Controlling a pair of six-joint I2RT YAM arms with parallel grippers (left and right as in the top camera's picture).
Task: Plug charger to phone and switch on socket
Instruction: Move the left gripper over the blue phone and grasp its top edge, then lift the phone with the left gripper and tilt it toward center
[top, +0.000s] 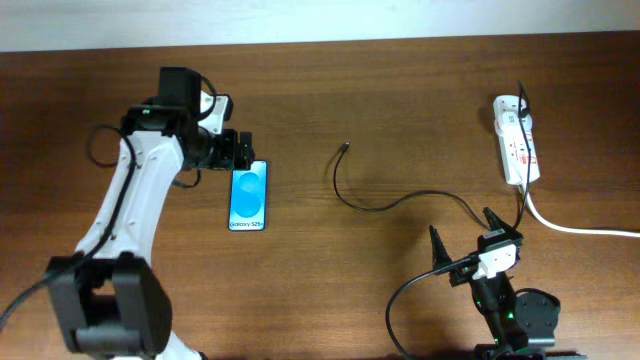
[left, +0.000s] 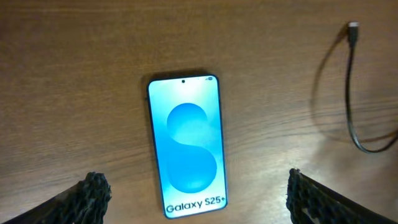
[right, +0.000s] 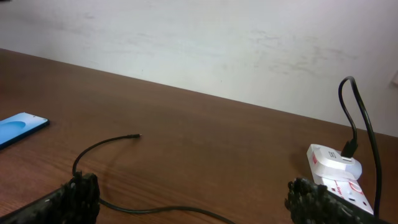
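the phone (left: 186, 146) lies flat, screen up. on my left wrist camera its long axis runs straight away from the left gripper (left: 196, 190), with the "galaxy s25" end nearest the fingers and the camera end pointing away. that gripper's fingers are spread wide, one on each side of the phone, touching nothing. the left arm reaches out from its base and bends in over the phone. the charger (top: 385, 207) has its metal tip free, well off to that gripper's right. the right gripper (top: 465, 235) is spread too and empty, just past the cable's curve. the socket (top: 516, 140) is ahead on its right.
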